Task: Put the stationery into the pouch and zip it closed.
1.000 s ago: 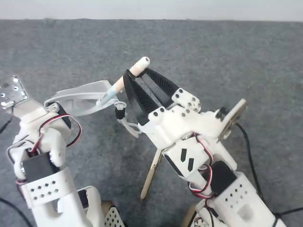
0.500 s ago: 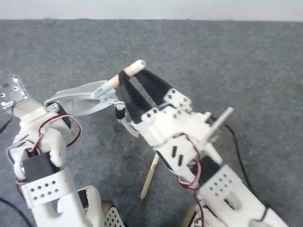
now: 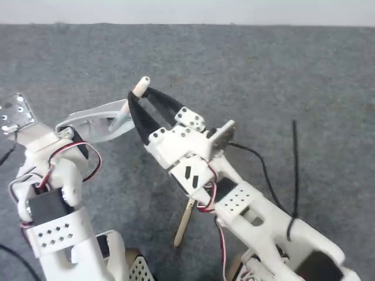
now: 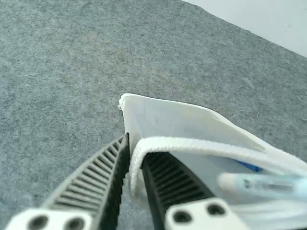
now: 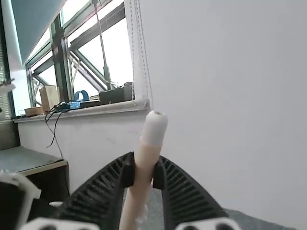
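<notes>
- One change stands out to us: the right hand [image 3: 139, 95] has moved a little toward the left arm, carrying the pen [image 3: 140, 84] further into the mouth of the pouch [image 3: 96, 117].
- We see the pen tilted, cream cap up, and its lower end now dips behind the pouch's rim.
- We judge from this that the insertion is well under way, and that what it needs next is a release once the pen is deep enough.
- The right hand is clenched on the pen, its black fingers pinching the barrel just below the cap.
- The left hand [image 4: 134, 155] is clamped on the pouch's white rim, one finger inside and one outside, holding the mouth open and lifted.
- Inside the pouch, in the left wrist view, we make out a pale translucent barrel lying across the opening, probably the same pen, and a blue item [image 4: 249, 166] deeper in, which we cannot identify.
- A wooden stick [image 3: 186, 220] lies on the table near the arms' bases, outside the pouch.
- The zip is not yet closed.
</notes>
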